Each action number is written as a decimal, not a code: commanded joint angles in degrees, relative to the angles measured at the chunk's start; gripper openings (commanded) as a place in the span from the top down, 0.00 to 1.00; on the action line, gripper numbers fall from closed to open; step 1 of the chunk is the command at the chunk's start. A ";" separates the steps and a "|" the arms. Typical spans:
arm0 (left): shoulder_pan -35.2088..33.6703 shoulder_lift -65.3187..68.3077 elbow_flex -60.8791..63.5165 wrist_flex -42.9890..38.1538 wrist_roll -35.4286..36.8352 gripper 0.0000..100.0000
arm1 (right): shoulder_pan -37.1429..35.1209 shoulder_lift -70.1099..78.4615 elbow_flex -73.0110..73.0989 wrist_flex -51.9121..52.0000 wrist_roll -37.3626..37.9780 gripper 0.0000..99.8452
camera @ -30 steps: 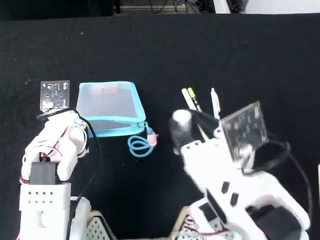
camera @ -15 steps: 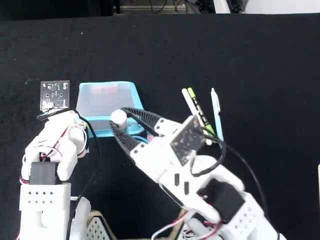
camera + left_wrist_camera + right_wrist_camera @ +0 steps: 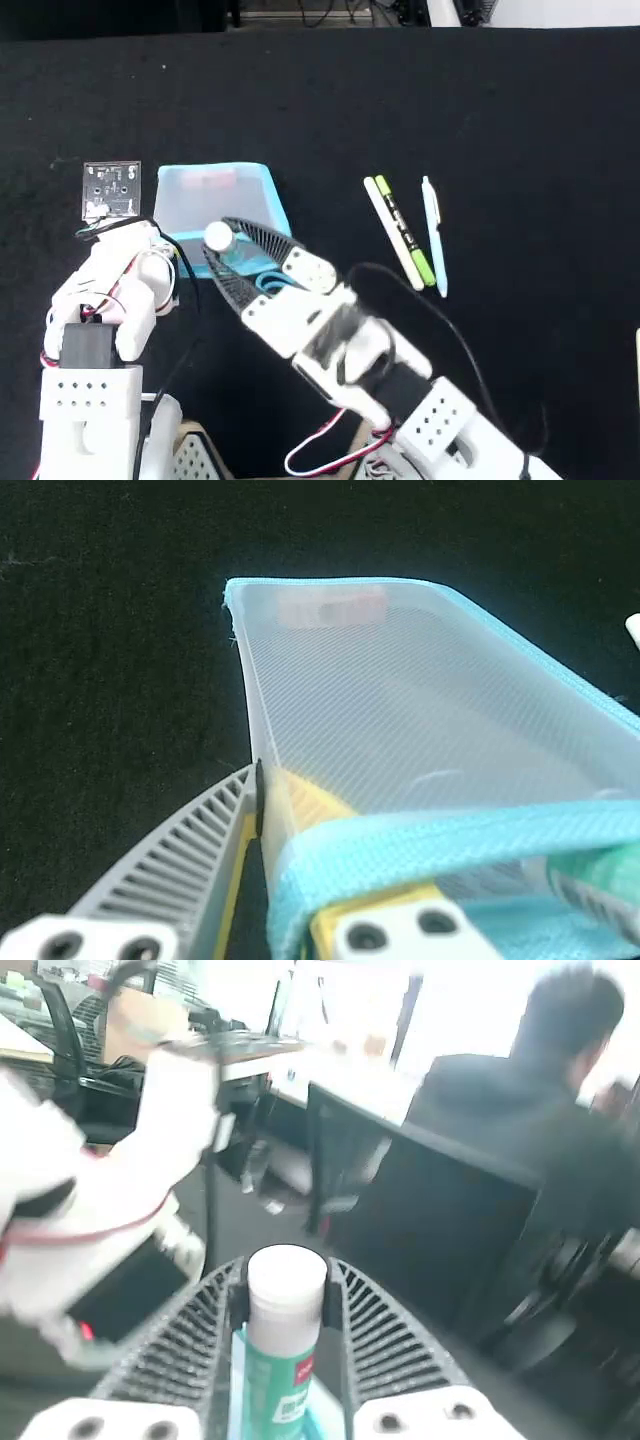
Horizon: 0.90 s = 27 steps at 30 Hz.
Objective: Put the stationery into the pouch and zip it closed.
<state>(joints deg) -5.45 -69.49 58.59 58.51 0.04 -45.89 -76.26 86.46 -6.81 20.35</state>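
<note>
Firstly, container: pouch (image 3: 215, 205), translucent mesh with light-blue zipper trim. Its mouth end is held up off the black table (image 3: 500, 100), left of centre in the high view. Its mouth faces the lower edge of the frame. A pink item can be made out through the mesh at the far end.

Left gripper (image 3: 262, 785): pressed together on the pouch's wall at its lower left corner. The grey ribbed finger is outside, and the yellow-padded finger shows through the mesh.

Right gripper (image 3: 222, 242): clamped around a glue stick (image 3: 285, 1320). The stick has a white cap and a green body, and the cap projects past the fingertips. In the high view the stick sits over the pouch's lower edge, at the mouth. Its far end is inside.

Loose stationery, right of centre in the high view and well apart from the pouch:
- White and green-and-black markers (image 3: 400, 235), lying touching side by side.
- Light-blue pen (image 3: 433, 240), just beside them to the right.
</note>
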 commanded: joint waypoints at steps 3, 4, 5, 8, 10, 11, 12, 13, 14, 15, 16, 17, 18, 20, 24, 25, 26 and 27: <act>0.04 -0.62 -0.57 -0.79 0.70 0.97 | -0.18 -0.13 8.04 -10.20 13.63 0.99; 0.04 -0.62 -0.57 -0.79 0.70 0.97 | -0.18 -0.22 8.57 -10.11 13.71 0.99; 0.04 -0.62 -0.57 -0.79 0.70 0.97 | -0.18 -0.22 8.92 -10.11 13.36 0.99; 0.04 -0.62 -0.57 -0.79 0.70 0.97 | -0.44 -0.22 8.40 -7.65 9.23 0.99; 0.04 -0.70 -0.57 -0.79 0.70 0.97 | -0.53 -0.22 5.85 -1.85 4.40 0.99; 0.04 -0.70 -0.57 -0.79 0.70 0.97 | -0.53 -0.22 3.65 2.64 1.49 0.99; 0.04 -0.70 -0.57 -0.79 0.70 0.97 | -0.53 -0.22 1.01 8.18 -1.49 0.99; 0.04 -0.70 -0.57 -0.79 0.70 0.97 | -0.53 -0.22 -2.24 14.33 -4.31 0.99; 0.04 -0.70 -0.57 -0.79 0.70 0.97 | -0.53 -0.13 -5.58 20.40 -6.86 0.97; 0.04 -0.70 -0.57 -0.79 0.70 0.97 | -0.53 -0.13 -8.84 26.37 -9.23 0.94; 0.04 -0.70 -0.57 -0.79 0.70 0.97 | -0.53 -0.13 -12.18 31.65 -11.52 0.90; 0.04 -0.70 -0.57 -0.79 0.70 0.97 | -0.53 -0.13 -15.25 36.66 -13.98 0.85; 0.04 -0.70 -0.57 -0.79 0.70 0.97 | -0.62 -0.13 -18.15 40.97 -16.79 0.79; 0.04 -0.70 -0.57 -0.79 0.70 0.97 | -0.62 -0.13 -23.43 47.91 -21.27 0.69; 0.04 -0.70 -0.57 -0.79 0.70 0.97 | -0.18 -0.22 -32.66 54.86 -22.86 0.60; 0.04 -0.70 -0.57 -0.79 0.70 0.97 | 0.26 -0.22 -35.12 56.09 -22.86 0.61; 0.04 -0.70 -0.57 -0.79 0.70 0.97 | 1.23 -0.22 -37.58 57.41 -22.86 0.62; 0.04 -0.70 -0.57 -0.79 0.70 0.97 | 2.55 -0.22 -40.04 58.37 -22.86 0.63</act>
<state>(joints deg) -5.63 -69.49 58.59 58.51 0.04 -45.71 -75.56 55.78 48.92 -1.80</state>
